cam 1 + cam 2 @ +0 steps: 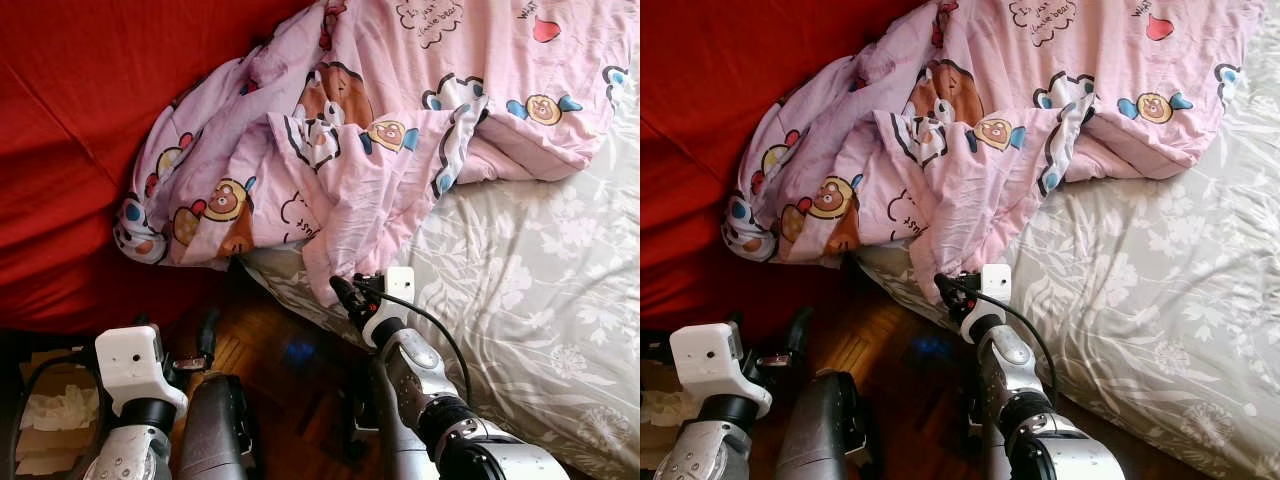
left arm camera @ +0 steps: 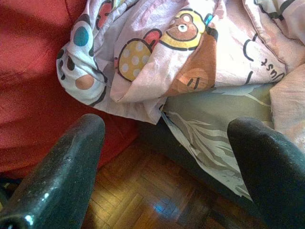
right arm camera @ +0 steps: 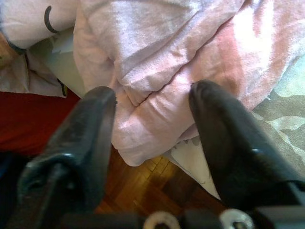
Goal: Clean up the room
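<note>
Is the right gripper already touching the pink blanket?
Cannot tell. In the right wrist view the open right gripper straddles the hanging corner of the pink blanket, but neither contact nor gap shows plainly.

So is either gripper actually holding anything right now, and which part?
Nothing is held. The right gripper is open, its fingers straddling the hanging corner of the pink duvet; the left gripper is open over the floor.

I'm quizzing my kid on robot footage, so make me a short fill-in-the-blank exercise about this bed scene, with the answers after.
1. The right hand has its fingers ____ at the hanging corner of the pink cartoon blanket.
2. The blanket lies bunched on a bed sheet printed with pale ____.
3. Beside the bed hangs a ____ cloth.
4. The floor below the left hand is made of ____.

Missing words: open; flowers; red; wood
</note>
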### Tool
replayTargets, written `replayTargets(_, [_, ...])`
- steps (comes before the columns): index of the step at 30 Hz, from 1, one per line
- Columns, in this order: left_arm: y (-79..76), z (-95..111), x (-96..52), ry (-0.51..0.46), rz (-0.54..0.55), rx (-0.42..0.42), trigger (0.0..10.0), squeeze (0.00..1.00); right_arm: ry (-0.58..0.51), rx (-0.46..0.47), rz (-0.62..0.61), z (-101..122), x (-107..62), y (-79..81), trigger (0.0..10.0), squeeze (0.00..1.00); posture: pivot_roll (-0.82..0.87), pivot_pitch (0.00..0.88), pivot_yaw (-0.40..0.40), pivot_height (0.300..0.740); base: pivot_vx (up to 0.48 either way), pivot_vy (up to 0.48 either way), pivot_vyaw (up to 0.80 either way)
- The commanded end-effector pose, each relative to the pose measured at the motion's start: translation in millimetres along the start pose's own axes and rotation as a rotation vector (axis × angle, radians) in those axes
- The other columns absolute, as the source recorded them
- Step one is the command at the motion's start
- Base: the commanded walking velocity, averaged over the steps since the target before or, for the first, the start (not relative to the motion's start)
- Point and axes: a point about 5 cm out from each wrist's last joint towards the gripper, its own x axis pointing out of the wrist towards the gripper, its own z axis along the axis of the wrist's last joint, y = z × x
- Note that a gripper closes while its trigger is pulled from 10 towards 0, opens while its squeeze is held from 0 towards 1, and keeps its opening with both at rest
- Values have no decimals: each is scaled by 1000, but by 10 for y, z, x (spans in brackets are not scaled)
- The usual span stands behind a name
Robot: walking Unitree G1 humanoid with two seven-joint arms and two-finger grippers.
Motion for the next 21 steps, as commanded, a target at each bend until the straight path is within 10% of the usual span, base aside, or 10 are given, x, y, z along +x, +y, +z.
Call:
replayTargets(1, [23,-26,-54,30,10,3,10000,0,49,11,-11,-160,-56,14,10000,1000,202,595,-133,626,0,0,0])
replayTargets(13, [82,-213,95,49,43,-34,10000,0,-11,-103,-77,-41,-106,-170,10000,1000,186,501,-149,626,0,0,0])
replayTargets(14, [97,-236,119,50,48,-35,10000,0,-21,-128,-84,-12,-124,-224,10000,24,179,471,-153,626,0,0,0])
replayTargets(21, [169,-380,320,49,53,-24,10000,0,-119,-169,-151,173,-290,-580,10000,0,170,344,-164,626,0,0,0])
